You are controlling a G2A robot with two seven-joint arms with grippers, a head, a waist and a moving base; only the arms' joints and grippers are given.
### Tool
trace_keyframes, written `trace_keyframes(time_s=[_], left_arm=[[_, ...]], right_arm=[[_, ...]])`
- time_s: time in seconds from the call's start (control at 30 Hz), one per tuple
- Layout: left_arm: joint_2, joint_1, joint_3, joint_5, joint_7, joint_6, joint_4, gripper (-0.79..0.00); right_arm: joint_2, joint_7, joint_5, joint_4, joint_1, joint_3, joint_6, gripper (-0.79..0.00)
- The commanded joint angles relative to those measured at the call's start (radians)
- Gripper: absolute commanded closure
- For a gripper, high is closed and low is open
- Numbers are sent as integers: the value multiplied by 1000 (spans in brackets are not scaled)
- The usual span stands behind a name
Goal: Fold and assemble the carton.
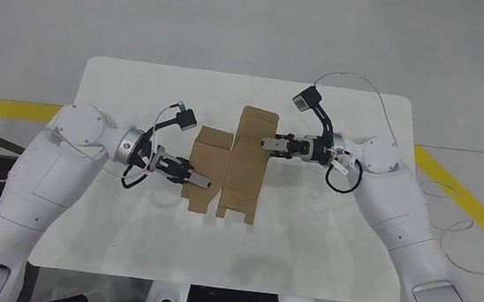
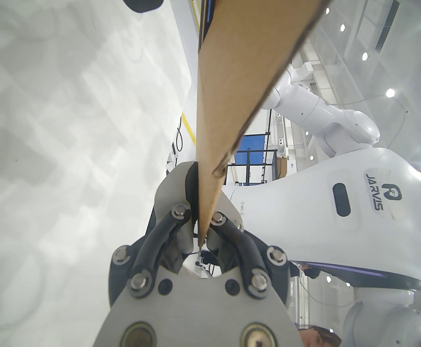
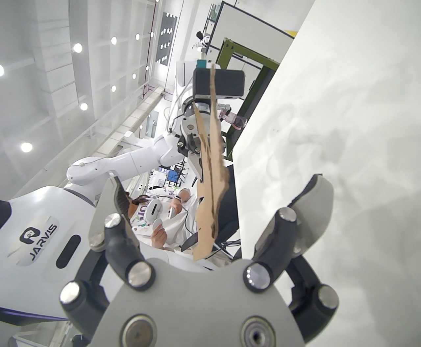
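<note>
Over table (image 1: 321, 239) centre | left end effector (image 1: 196, 179) clamped on carton (image 1: 240, 173) | right end effector (image 1: 267, 143) spread apart beside carton

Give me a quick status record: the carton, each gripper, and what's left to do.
carton: brown carton, mostly flat, no box shape formed, over the white table
left gripper: left gripper shut on the carton's edge on its own side
right gripper: right gripper open at the opposite edge, with the cardboard seen edge-on in line with its gap; contact cannot be told
remaining: folding and assembly not yet done
next move: probably close the right gripper on its edge before folding
</note>
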Motion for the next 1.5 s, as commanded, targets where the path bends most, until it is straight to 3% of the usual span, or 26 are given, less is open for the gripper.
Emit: trace_keyframes(time_s=[0.0,0.1,0.3,0.37,0.43,0.7,0.73,0.77,0.93,1.2,1.47], left_arm=[[3,-6,12,-8,0,-1,6,0],[8,-15,28,-25,0,-2,13,0],[18,-25,48,-48,0,-9,18,0],[21,-28,55,-55,0,-10,18,0],[24,-29,60,-62,0,-12,19,0],[34,-34,68,-80,0,-25,19,-18],[35,-35,67,-85,0,-25,17,-329],[36,-35,65,-95,0,-25,18,-785],[37,-45,48,-131,11,-28,57,-785],[34,-31,-6,-151,227,3,93,-785],[28,3,-31,-140,412,23,61,-785]], right_arm=[[5,-3,-2,-2,1,-14,-3,-773],[12,-12,5,3,4,-33,-12,-388],[25,-9,41,11,15,-69,-9,-148],[29,-8,52,11,19,-78,-8,-132],[33,-2,71,11,21,-88,-2,0],[50,6,97,20,38,-113,6,0],[52,3,102,20,38,-114,3,0],[54,2,106,22,39,-115,2,0],[61,-20,152,45,38,-105,-19,0],[52,-103,202,138,36,-74,-99,0],[57,-342,88,40,-10,-35,-30,0]])
